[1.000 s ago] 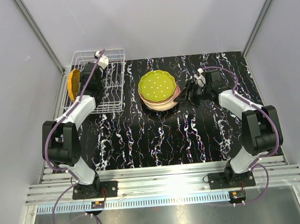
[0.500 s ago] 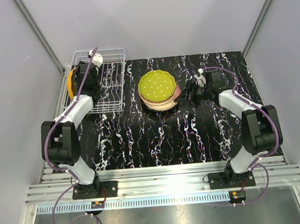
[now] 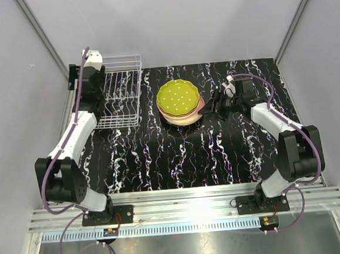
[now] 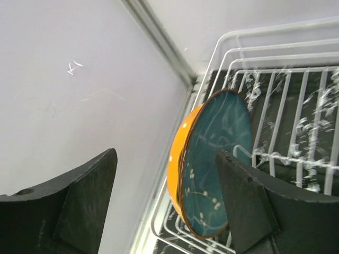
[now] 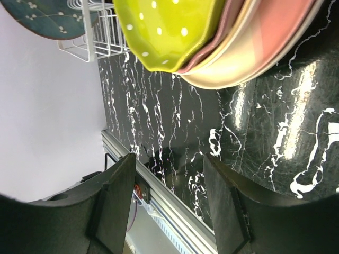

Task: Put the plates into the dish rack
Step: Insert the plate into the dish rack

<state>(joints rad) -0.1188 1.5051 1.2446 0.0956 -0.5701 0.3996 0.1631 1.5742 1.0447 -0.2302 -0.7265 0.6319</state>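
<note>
bench (image 3: 219,152): black marbled top, carries everything.
dish rack (image 3: 123,89): white wire basket at the far-left corner of the bench. Stiff and light, so it could skid if a plate is shoved in.
stack of plates (image 3: 180,102): middle of the bench toward the far edge, well apart from the rack. The green plate (image 3: 177,97) with white dots is on top, with pink, cream and salmon rims under it in the right wrist view.
orange plate (image 4: 212,164): stands on edge in the rack's left side, a bit tilted. A teal plate leans beside it, both resting on the wires.
left hand (image 4: 165,174): over the rack's far-left end with fingers spread wide. The orange and teal plates are below between them, with no contact seen. Holding nothing.
right hand (image 5: 169,164): just right of the stack, low over the bench. Fingers spread and empty, pointing at the stack's rim.
handling: plates look glazed, rigid, slick and chippable, moderate weight. Stacked rims nest, so two may lift together.
where to grip: pinch the top plate's raised rim on the right side, one finger over and one under. Tip it upright before slotting it between prongs.
progress: my guess is two plates loaded, stack left.
</note>
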